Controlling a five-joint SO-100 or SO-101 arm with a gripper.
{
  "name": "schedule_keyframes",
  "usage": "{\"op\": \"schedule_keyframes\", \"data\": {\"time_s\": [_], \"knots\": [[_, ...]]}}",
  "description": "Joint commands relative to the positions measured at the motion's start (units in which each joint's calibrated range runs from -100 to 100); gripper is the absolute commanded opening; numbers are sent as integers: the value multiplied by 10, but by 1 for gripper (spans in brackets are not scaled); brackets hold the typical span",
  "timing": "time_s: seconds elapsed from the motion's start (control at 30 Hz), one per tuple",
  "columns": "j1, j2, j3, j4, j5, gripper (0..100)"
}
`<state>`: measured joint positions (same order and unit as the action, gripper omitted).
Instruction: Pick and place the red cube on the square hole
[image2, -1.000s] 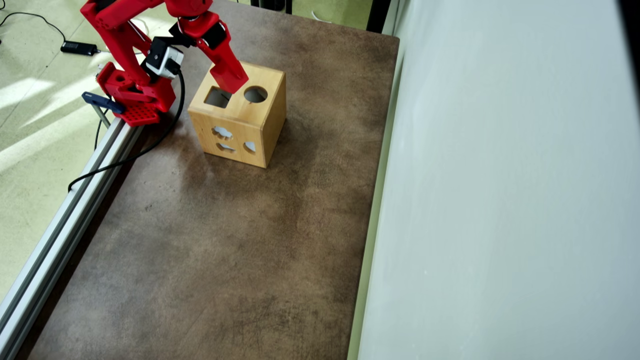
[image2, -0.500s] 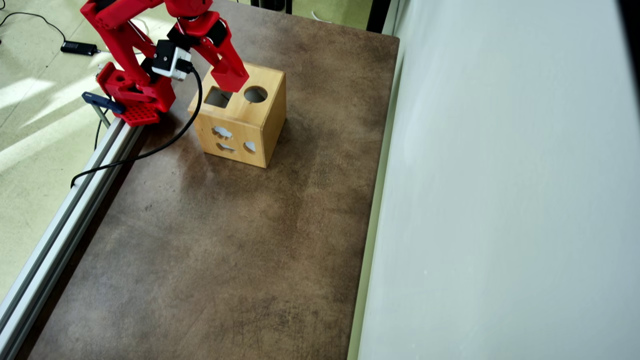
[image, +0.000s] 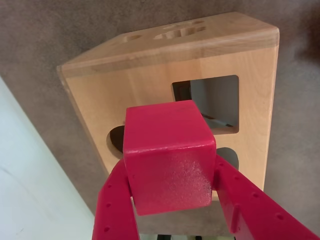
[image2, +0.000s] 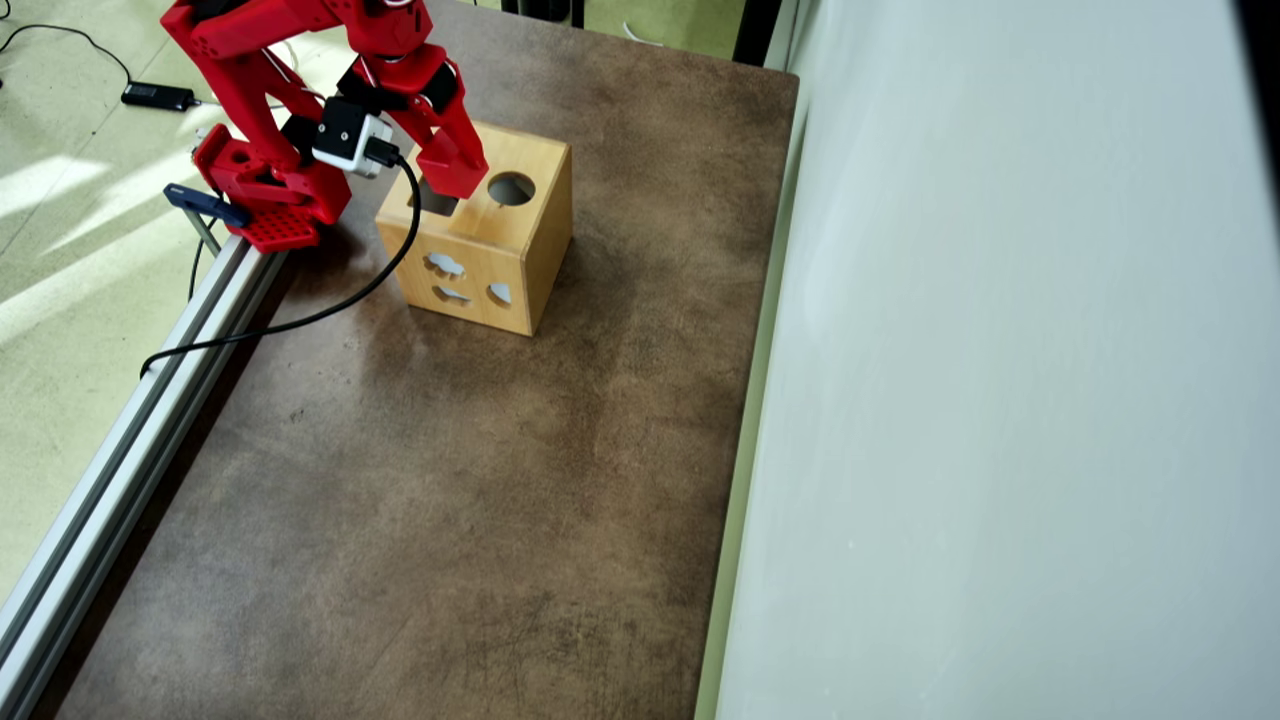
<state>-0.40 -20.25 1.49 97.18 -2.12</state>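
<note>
Between my two fingers sits the cube (image: 168, 155), clamped on its opposite side faces, so my gripper (image: 170, 192) is closed on it. Cube hangs above the box (image: 150, 82) top, ahead of me the square hole (image: 212, 102) is just beyond and a bit to the right of the cube in the wrist view. Overhead view: my gripper (image2: 450, 170) is over the near-left part of the box (image2: 520, 250) top, partly covering the hole (image2: 437, 205); cube itself shows there between my fingertips.

Handling, my guess: cube looks rigid, light, matte with a slightly grainy face, so not slippery. Sharp edges, flat faces, good for a two-side pinch like the present one. Hole looks about cube-sized, so little slack; cube needs to go in square to the hole edges or it will catch on the rim. Not fragile.

Counts: one cube. One box. On the box top, one square hole, one round hole and one more hole with a curved edge; the round one is partly hidden behind the cube in the wrist view. On the box side, three small shaped cut-outs (image2: 446, 265). One gripper, two fingers.
</note>
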Motion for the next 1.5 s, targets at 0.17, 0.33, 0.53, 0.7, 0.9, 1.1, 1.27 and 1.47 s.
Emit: {"op": "schedule_keyframes", "data": {"time_s": [0.17, 0.33, 0.53, 0.7, 0.9, 1.1, 1.27, 1.47], "knots": [[-4, -24, 9, 5, 6, 1], [-4, -24, 9, 5, 14, 1], [-3, -24, 10, 6, 30, 1], [-3, -24, 11, 6, 31, 1], [-4, -59, 48, 6, 31, 1], [-2, -76, 58, 5, 32, 1], [2, -76, 60, 6, 40, 1], [4, -76, 82, 5, 45, 1]]}}
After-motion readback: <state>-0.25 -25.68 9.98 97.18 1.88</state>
